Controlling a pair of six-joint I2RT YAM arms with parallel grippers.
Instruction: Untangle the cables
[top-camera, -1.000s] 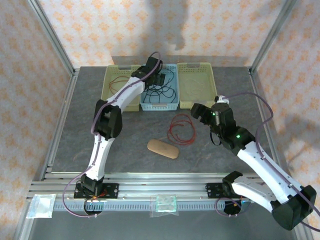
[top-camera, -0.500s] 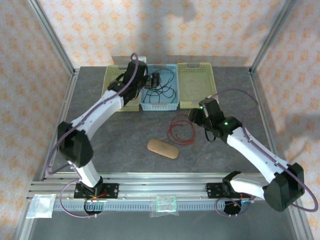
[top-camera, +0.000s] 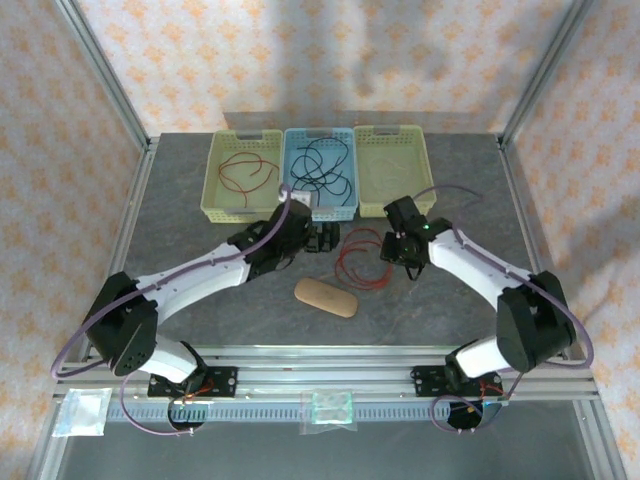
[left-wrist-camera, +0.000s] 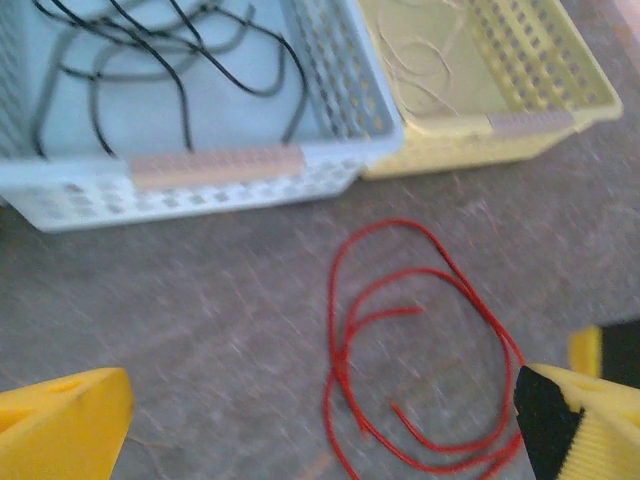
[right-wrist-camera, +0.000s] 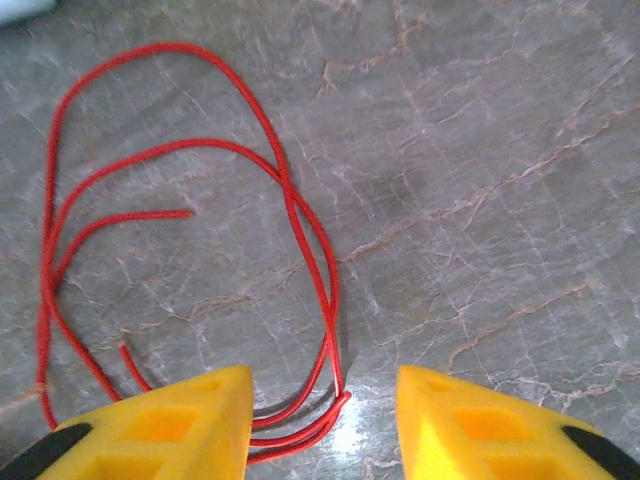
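A red cable (top-camera: 360, 258) lies looped on the grey table in front of the baskets. My right gripper (right-wrist-camera: 325, 420) is low over its right end, open, with a bend of the red cable (right-wrist-camera: 300, 300) lying between the two yellow fingers (right-wrist-camera: 160, 425) and touching neither. My left gripper (top-camera: 322, 238) hovers just left of the loop, jaws wide open and empty, the red cable (left-wrist-camera: 420, 340) lying on the table between its fingers. Black cables (top-camera: 320, 170) lie in the blue basket (top-camera: 345, 212). Another red cable (top-camera: 240, 175) lies in the left yellow basket (top-camera: 212, 195). A pale cable (left-wrist-camera: 420, 60) rests in the right yellow basket (top-camera: 425, 170).
A tan oval pad (top-camera: 325, 297) lies on the table just in front of the red loop. The three baskets stand side by side along the back. Metal frame posts rise at the table's corners, and a rail runs along the near edge.
My left arm pulled back from the blue basket to hover over the table beside the red loop. My right gripper moved down over the loop's end, and its jaws narrowed.
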